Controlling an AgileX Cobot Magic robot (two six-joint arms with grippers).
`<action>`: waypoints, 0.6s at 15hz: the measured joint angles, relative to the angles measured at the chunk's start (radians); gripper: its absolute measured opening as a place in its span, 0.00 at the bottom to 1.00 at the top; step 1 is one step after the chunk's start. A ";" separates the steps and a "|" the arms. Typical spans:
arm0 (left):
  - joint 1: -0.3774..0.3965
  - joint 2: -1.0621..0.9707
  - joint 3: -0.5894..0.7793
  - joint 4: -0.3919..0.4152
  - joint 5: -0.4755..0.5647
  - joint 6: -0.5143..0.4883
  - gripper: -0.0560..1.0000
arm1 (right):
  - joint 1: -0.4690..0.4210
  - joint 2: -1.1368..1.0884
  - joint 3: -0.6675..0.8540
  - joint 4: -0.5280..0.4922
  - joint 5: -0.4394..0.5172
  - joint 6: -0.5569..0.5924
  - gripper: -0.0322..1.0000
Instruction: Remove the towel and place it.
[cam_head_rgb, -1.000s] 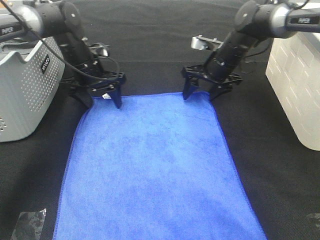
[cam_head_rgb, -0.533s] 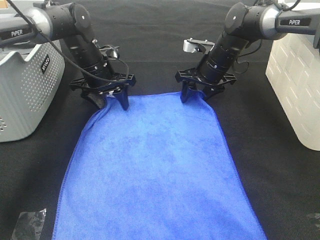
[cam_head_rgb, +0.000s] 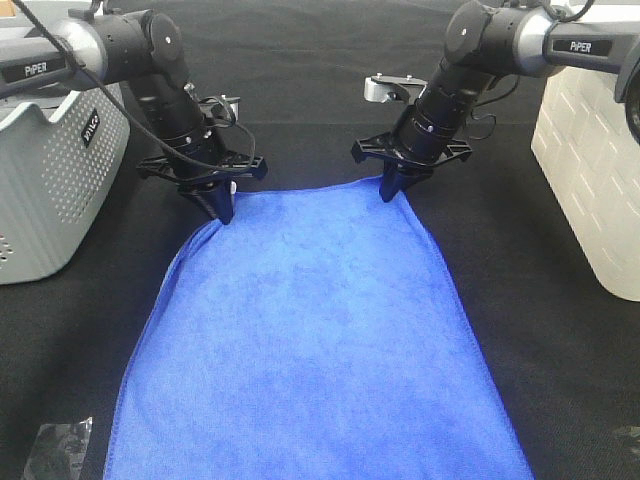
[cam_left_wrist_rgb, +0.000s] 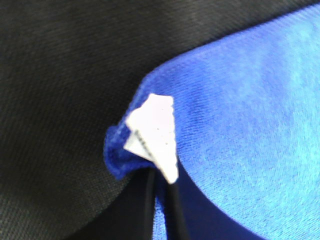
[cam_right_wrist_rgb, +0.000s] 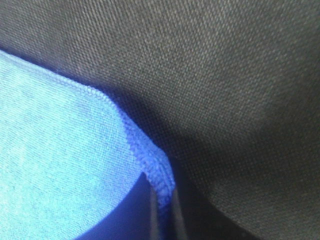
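A: What covers the worktop (cam_head_rgb: 300, 80)?

B: A black woven cloth, edge to edge.

A: And what lies on it?

B: The blue towel (cam_head_rgb: 310, 340), spread flat down the middle, its near end running out of view. A grey perforated basket (cam_head_rgb: 45, 190) stands at the left edge, well apart from a white box (cam_head_rgb: 595, 170) at the right edge.

A: Anything smaller?

B: A scrap of crinkled clear plastic (cam_head_rgb: 55, 445) near the towel's front left corner. Something pale at the front right; too little shows to name it.
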 joint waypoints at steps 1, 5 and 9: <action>0.000 0.000 -0.001 0.004 0.000 0.007 0.09 | 0.000 0.000 -0.001 -0.004 0.000 0.000 0.06; -0.004 0.010 -0.147 0.083 -0.002 0.014 0.09 | 0.001 -0.019 -0.001 -0.056 -0.063 0.000 0.06; -0.007 0.010 -0.240 0.113 -0.112 0.018 0.09 | 0.001 -0.097 -0.001 -0.115 -0.242 0.000 0.06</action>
